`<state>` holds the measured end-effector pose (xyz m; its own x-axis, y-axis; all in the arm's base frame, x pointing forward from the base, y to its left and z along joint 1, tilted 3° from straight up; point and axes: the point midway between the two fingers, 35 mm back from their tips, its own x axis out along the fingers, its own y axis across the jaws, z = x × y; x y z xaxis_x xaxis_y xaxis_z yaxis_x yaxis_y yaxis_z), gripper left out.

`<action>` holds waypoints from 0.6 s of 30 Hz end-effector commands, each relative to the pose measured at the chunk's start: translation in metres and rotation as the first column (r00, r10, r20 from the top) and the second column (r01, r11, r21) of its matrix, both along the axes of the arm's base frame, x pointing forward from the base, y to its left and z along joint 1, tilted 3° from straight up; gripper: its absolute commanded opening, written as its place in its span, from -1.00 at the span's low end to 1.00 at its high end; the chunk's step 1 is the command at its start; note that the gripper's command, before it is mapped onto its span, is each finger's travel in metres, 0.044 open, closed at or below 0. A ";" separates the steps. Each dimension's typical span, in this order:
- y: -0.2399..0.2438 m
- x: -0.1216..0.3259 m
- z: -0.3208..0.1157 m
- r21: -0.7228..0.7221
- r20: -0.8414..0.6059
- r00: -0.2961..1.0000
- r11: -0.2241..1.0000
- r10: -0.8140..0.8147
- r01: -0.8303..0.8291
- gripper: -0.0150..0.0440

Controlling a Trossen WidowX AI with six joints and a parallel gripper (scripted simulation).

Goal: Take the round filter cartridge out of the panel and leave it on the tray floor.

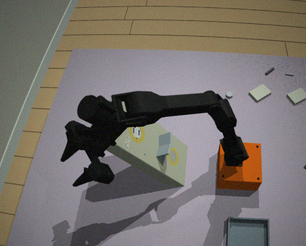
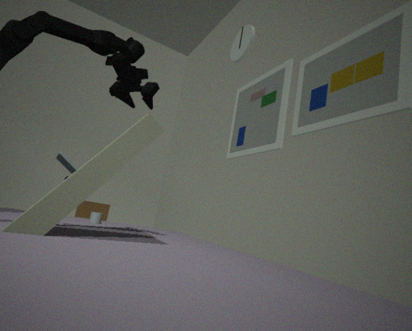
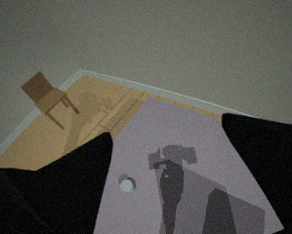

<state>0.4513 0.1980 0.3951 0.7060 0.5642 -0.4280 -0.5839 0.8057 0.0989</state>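
The white round filter cartridge (image 1: 136, 132) shows two dark slots. It sits inside a yellow ring near the raised end of the sloping service panel (image 1: 180, 148) (image 2: 103, 172), partly close under the arm's outline in the top view. My gripper (image 1: 68, 172) (image 2: 142, 107) (image 3: 167, 129) is open and empty, fingers wide apart. It hangs above the panel's raised end in the exterior view, off the cartridge. The wrist view shows neither cartridge nor panel face. The blue-grey tray (image 1: 268, 231) is at the bottom right of the top view, cut off by the frame; its visible floor holds nothing.
A blue-grey angled plate (image 1: 164, 144) (image 2: 65, 163) stands out from the panel beside a second yellow ring (image 1: 177, 156). The orange box (image 1: 250, 164) is under the arm's base. A white cylinder (image 2: 96, 217) (image 3: 127, 185) stands on the table. Two pale blocks (image 1: 260, 92) (image 1: 298, 96) lie at upper right.
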 end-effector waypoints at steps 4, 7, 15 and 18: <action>-0.025 -0.008 -0.006 0.068 -0.077 0.992 0.992 -0.104 0.109 0.51; -0.054 -0.021 -0.016 0.144 -0.173 0.960 0.958 -0.222 0.248 0.24; -0.124 -0.065 -0.058 0.296 -0.428 0.777 0.741 -0.462 0.603 -0.14; -0.148 -0.085 -0.078 0.331 -0.518 0.682 0.615 -0.515 0.716 -0.14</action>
